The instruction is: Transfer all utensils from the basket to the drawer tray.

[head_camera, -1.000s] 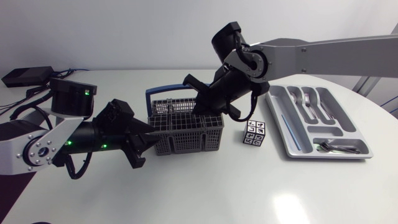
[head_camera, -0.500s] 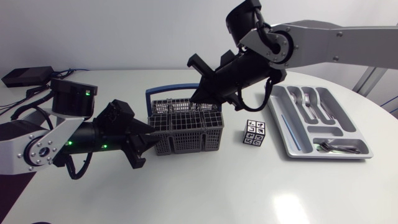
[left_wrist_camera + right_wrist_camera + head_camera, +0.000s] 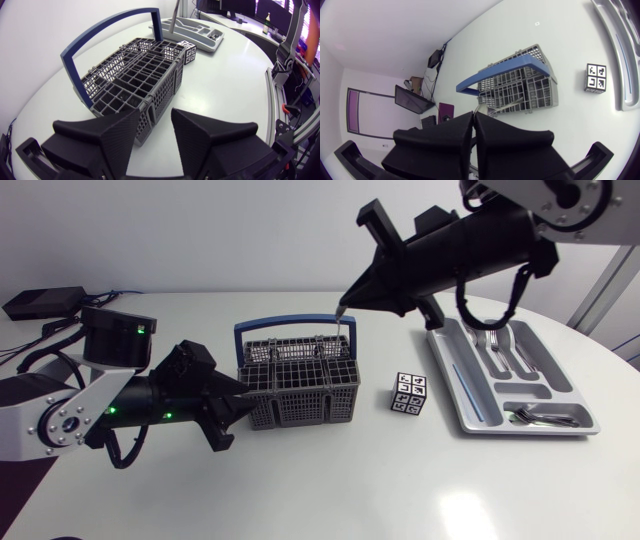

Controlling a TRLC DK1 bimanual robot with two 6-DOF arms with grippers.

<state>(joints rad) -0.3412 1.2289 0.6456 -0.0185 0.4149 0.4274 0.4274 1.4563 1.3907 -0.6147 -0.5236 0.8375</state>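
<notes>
The right pincer (image 3: 342, 307) is squeezed tight on a thin silver utensil (image 3: 341, 326). I cannot tell if it is a fork, a knife or a spoon. The utensil hangs down from the pincer, over the far end of the grey basket (image 3: 300, 385), with its low end close to the blue handle (image 3: 285, 326). It is up in the air, not in the drawer tray (image 3: 470, 415), which lies well apart from the basket on the white tabletop (image 3: 350, 480). A little cube (image 3: 408, 393) with black and white marks sits between the basket and the tray. The left pincer (image 3: 225, 412) is right at the other end of the basket. I cannot tell if it is gripping the basket or just sitting next to it. The tray already has some forks (image 3: 492, 340) in it, and a few more silver things in its small end box. From the left wrist view, the holes of the basket look empty. So I think most of the job is done. What is left is to carry this utensil over and put it in the tray.
</notes>
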